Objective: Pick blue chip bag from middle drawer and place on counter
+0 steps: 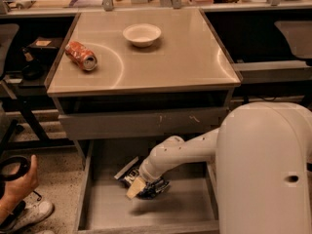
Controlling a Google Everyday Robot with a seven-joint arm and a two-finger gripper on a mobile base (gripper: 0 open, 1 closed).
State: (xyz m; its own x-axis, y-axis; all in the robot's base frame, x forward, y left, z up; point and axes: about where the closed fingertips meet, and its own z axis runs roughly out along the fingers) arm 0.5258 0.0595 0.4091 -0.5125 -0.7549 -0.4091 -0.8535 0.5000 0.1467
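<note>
Over the middle of the wide, shallow grey metal drawer [100,206], my pincer [139,186] sits on the crinkled dark-blue chip bag [156,189]; clamped or not, I cannot tell; the bag's long axis runs near-right to far-left; my white arm [190,147] slants down-left into the drawer; above the drawer lies the glossy beige counter [170,57].

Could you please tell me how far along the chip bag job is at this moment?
Done: the middle drawer is pulled open. In hand: the gripper is down inside it, at the blue chip bag. Left: lifting the bag out and setting it on the counter, where a soda can and bowl sit.
</note>
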